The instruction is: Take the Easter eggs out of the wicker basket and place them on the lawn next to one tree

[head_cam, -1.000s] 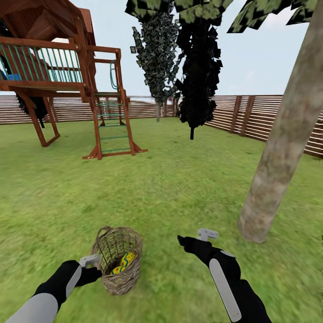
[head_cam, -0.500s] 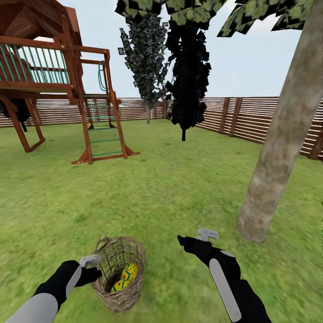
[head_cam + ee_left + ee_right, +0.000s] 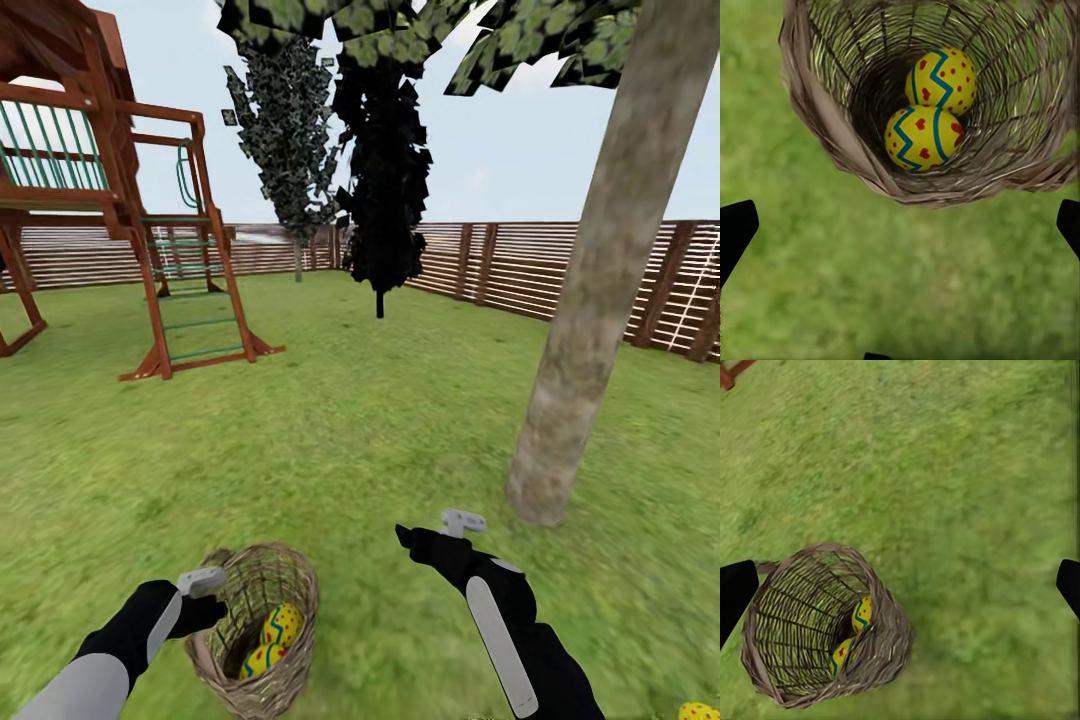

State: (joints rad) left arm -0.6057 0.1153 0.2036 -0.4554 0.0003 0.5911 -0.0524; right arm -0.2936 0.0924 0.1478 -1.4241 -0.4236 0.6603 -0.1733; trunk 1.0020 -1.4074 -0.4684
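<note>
Now nearer, wicker basket [image 3: 255, 640], tree [image 3: 580, 330] closer

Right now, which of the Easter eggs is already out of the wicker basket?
The egg lying on the lawn; two others sit inside the basket.

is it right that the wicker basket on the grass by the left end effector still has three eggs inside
Not quite. The left wrist view shows two eggs inside the wicker basket, not three. The rest holds: the basket stands on the grass beside the left end effector.
</note>
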